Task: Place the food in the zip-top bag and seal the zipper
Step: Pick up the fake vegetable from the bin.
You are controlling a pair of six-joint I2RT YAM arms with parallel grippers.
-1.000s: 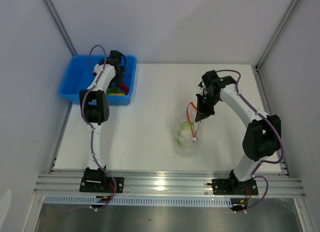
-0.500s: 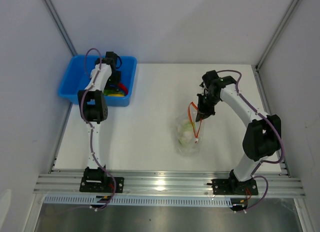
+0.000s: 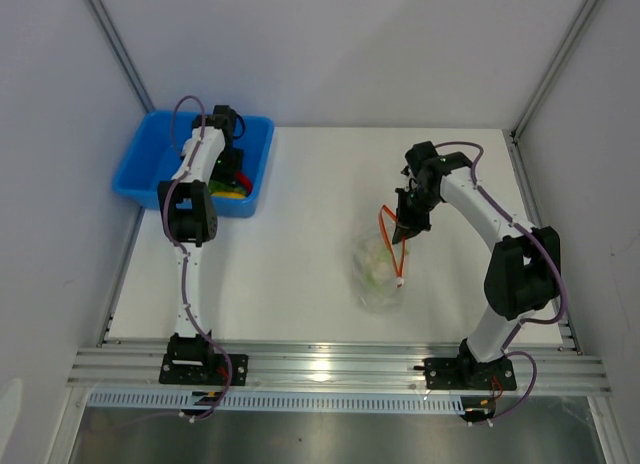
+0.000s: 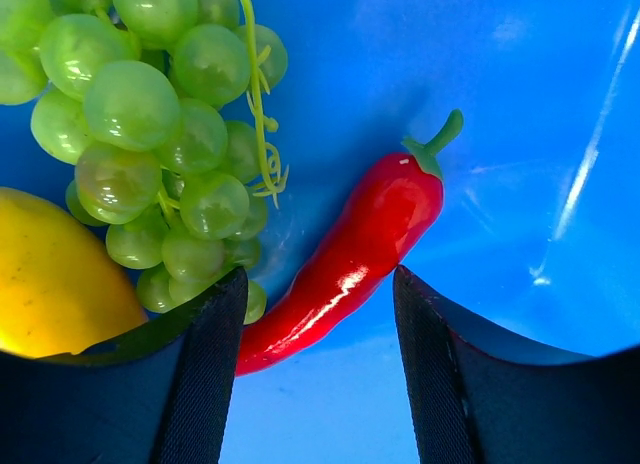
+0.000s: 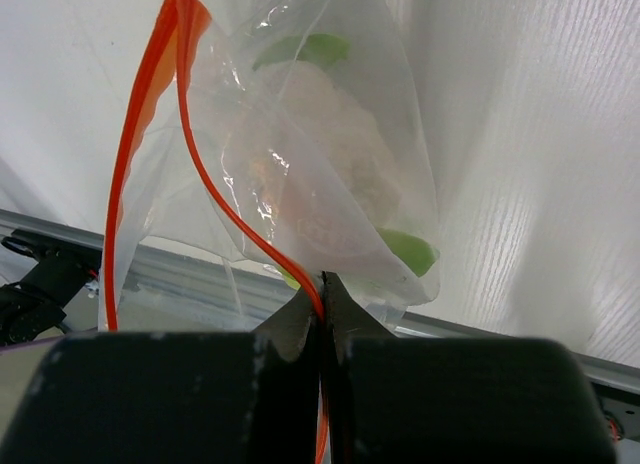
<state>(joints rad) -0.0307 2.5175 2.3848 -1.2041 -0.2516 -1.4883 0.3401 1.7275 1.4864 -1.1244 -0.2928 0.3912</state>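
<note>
My left gripper [image 4: 318, 384] is open, low inside the blue bin [image 3: 150, 159], its fingers either side of the lower end of the red chili pepper [image 4: 350, 259]. The green grape bunch [image 4: 160, 114] and a yellow-orange piece [image 4: 55, 284] lie to its left. My right gripper [image 3: 405, 227] is shut on the red-orange zipper [image 5: 215, 214] of the clear zip-top bag [image 3: 378, 269] and holds its mouth up. The white cauliflower with green leaves [image 5: 330, 174] sits inside the bag.
The blue bin stands at the table's back left corner. Metal frame posts [image 3: 120, 54] rise at both back corners, and an aluminium rail [image 3: 330, 369] runs along the near edge.
The right gripper has kept hold of the zipper strip, barely moving. The left gripper has shifted slightly inside the bin.
</note>
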